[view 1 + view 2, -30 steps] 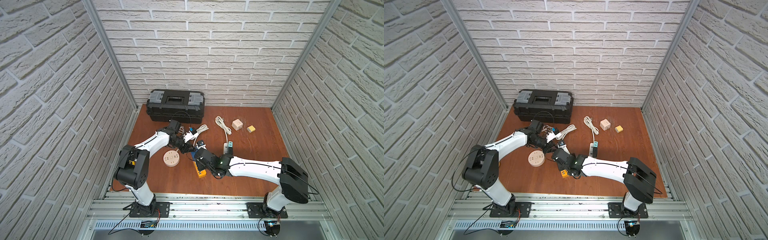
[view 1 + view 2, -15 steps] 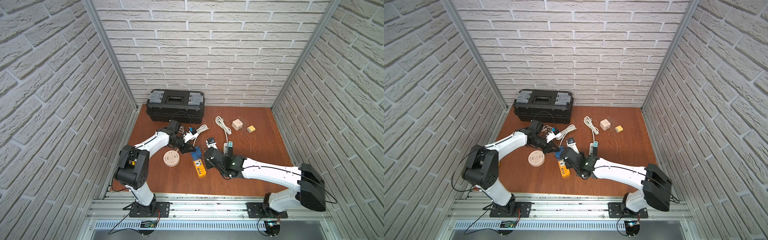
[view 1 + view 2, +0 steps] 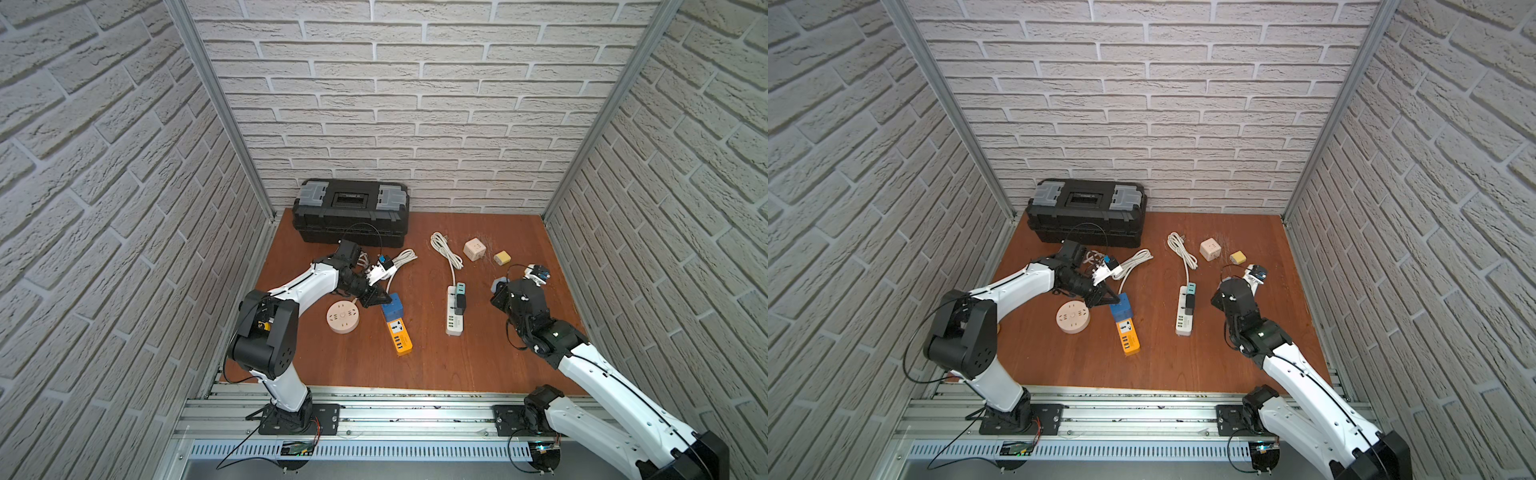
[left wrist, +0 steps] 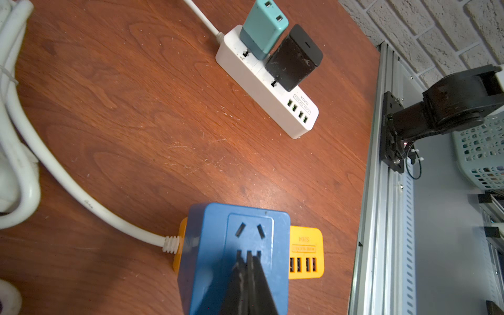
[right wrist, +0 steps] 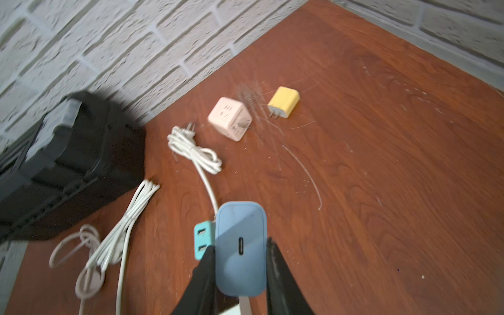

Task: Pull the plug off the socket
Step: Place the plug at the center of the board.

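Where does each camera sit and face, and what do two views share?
Top views: high in front, looking down at the table; both arms show.
Left wrist: left arm, facing the white strip; shut jaws at the blue adapter.
Right wrist: right arm, facing the toolbox; jaws grip the grey-blue charger.
Shared: both wrists see the teal charger.

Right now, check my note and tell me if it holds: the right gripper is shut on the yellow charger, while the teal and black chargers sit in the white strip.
Not quite. The right gripper is shut on the blue-grey charger, as the right wrist view shows; the yellow charger lies loose, ungripped. The teal charger and black charger do sit in the white strip.
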Robot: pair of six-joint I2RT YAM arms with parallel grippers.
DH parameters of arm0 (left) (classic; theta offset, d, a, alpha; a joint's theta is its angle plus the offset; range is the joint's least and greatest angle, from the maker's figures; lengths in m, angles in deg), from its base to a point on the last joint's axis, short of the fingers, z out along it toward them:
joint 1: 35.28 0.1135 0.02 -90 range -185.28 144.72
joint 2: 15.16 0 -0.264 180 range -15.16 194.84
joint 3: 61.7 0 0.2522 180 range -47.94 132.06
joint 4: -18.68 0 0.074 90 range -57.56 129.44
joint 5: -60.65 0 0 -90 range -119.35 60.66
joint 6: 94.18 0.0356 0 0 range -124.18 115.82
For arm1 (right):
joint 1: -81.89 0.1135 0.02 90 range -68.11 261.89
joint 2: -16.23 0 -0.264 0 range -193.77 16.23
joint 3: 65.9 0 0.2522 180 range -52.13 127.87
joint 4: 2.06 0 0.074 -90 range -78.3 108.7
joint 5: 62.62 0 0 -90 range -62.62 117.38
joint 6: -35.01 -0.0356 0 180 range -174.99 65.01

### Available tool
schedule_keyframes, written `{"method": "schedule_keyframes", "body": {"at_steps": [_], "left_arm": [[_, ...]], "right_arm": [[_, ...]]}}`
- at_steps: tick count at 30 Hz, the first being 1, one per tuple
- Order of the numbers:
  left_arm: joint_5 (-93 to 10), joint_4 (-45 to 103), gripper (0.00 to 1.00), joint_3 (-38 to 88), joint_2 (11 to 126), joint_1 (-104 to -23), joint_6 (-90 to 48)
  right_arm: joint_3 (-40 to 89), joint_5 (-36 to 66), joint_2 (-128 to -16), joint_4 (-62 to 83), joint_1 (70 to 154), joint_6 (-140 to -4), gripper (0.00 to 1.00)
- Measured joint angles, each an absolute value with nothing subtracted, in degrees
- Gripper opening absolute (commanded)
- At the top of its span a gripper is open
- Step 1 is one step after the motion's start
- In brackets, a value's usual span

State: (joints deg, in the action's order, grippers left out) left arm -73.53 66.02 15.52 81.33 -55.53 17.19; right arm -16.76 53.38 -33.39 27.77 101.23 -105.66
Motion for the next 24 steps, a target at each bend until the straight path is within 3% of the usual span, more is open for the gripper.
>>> {"method": "schedule_keyframes", "body": {"at_steps": [7, 24], "left_arm": [[-73.59, 66.05, 0.0, 15.52, 81.33, -55.53, 17.19], [-73.81, 66.07, 0.0, 15.52, 81.39, -55.53, 17.21]], "right_arm": [[-23.32, 48.53, -42.99, 12.47, 89.42, -115.21, 0.02], [-20.21, 57.07, -69.63, -9.95, 84.18, -125.86, 0.02]]}}
